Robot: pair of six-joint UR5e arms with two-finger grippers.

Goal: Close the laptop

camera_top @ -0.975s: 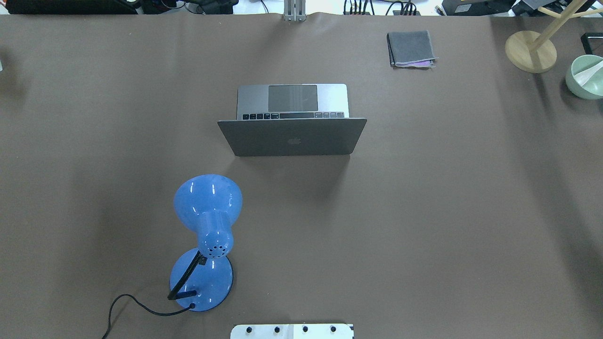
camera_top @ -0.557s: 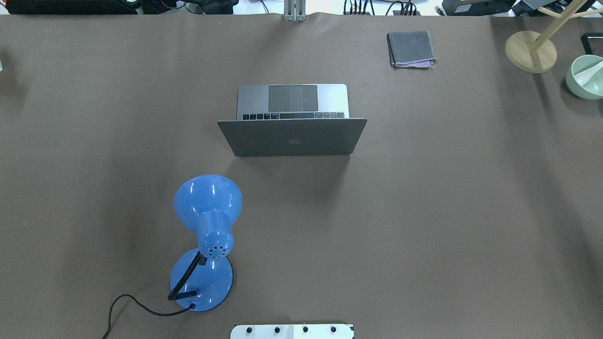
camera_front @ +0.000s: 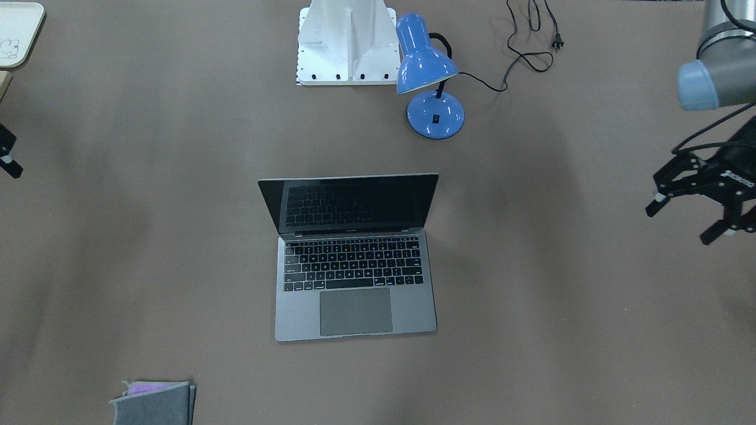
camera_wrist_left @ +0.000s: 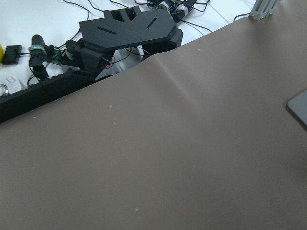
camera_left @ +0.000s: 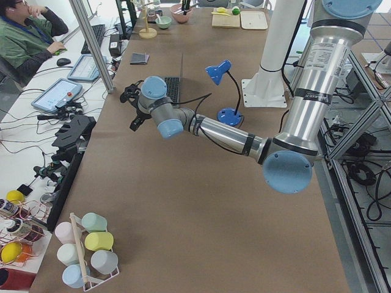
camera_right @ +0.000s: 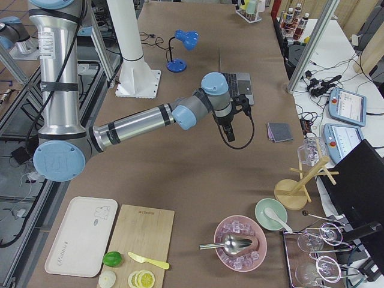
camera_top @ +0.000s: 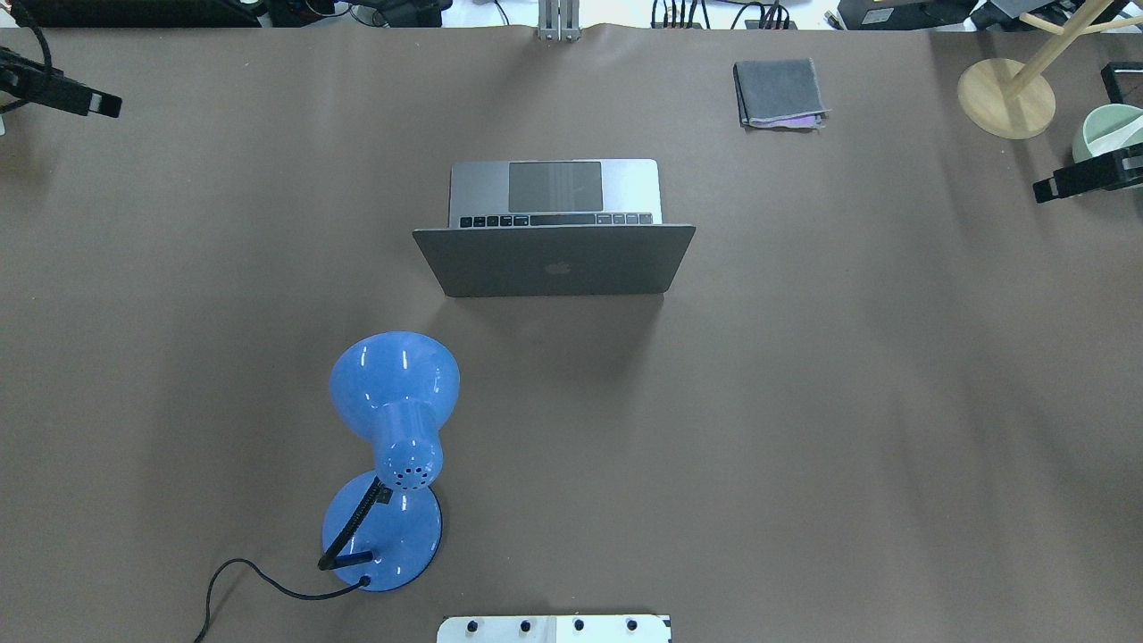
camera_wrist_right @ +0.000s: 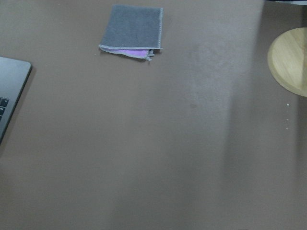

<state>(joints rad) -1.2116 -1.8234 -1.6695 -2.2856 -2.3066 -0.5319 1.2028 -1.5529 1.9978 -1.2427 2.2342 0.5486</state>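
Note:
The space-grey laptop (camera_front: 354, 307) stands open in the middle of the table, its lid (camera_top: 554, 261) upright with the logo facing my base and its dark screen facing away. My left gripper (camera_front: 680, 223) is open and empty, hovering well off to the laptop's left side; one of its fingers (camera_top: 94, 102) shows in the overhead view. My right gripper (camera_top: 1080, 179) shows only partly at the table's right edge, far from the laptop, and it is open. A laptop corner (camera_wrist_right: 9, 91) shows in the right wrist view.
A blue desk lamp (camera_top: 393, 420) with a black cord stands between my base and the laptop. A folded grey cloth (camera_top: 779, 92) lies at the far right. A wooden stand base (camera_top: 1005, 98) and a green bowl (camera_top: 1103, 134) are at the right edge.
Both grippers have come into the overhead view, the left at the far left edge and the right at the right edge. The laptop and lamp have not moved.

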